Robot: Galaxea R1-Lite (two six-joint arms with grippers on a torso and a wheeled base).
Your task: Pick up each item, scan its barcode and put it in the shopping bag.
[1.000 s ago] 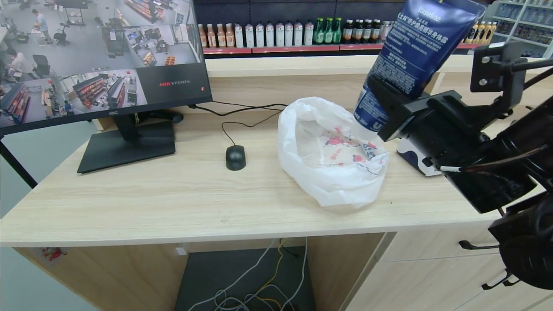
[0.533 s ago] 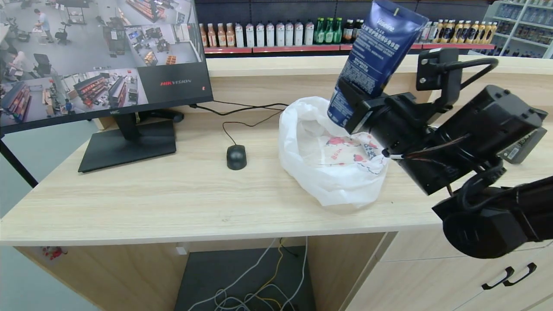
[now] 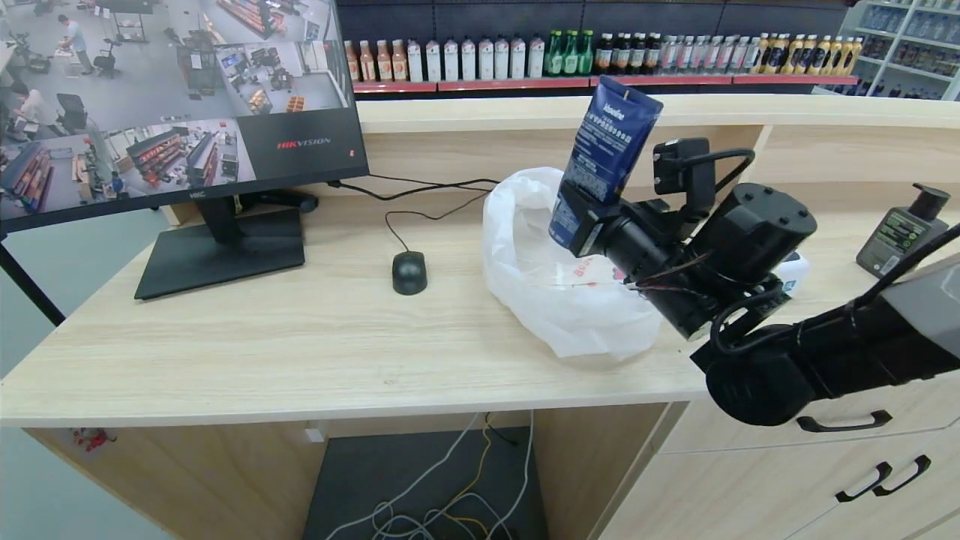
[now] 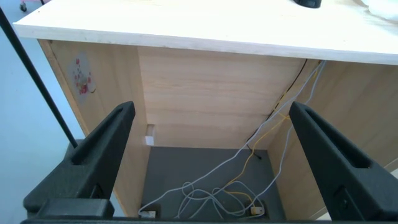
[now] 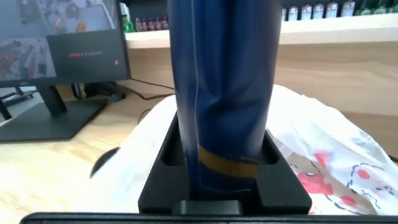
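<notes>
My right gripper (image 3: pixel 577 217) is shut on a dark blue lotion tube (image 3: pixel 604 150), held upright above the open white shopping bag (image 3: pixel 555 300) on the wooden counter. In the right wrist view the blue tube (image 5: pixel 224 93) stands between the fingers (image 5: pixel 165 165), with the bag (image 5: pixel 323 162) spread just beyond and below it. My left gripper (image 4: pixel 211 155) hangs open just in front of the counter's front edge, facing the cable space under the desk, with nothing between its fingers.
A monitor (image 3: pixel 172 105) on a black stand and a black mouse (image 3: pixel 409 272) sit on the left of the counter (image 3: pixel 300 337). A dark pump bottle (image 3: pixel 896 236) stands at the far right. Shelves of bottles line the back wall. Drawers lie under the right side.
My right arm has carried the tube leftward and down, from high at the right to just over the bag's opening. The pump bottle behind it is now uncovered.
</notes>
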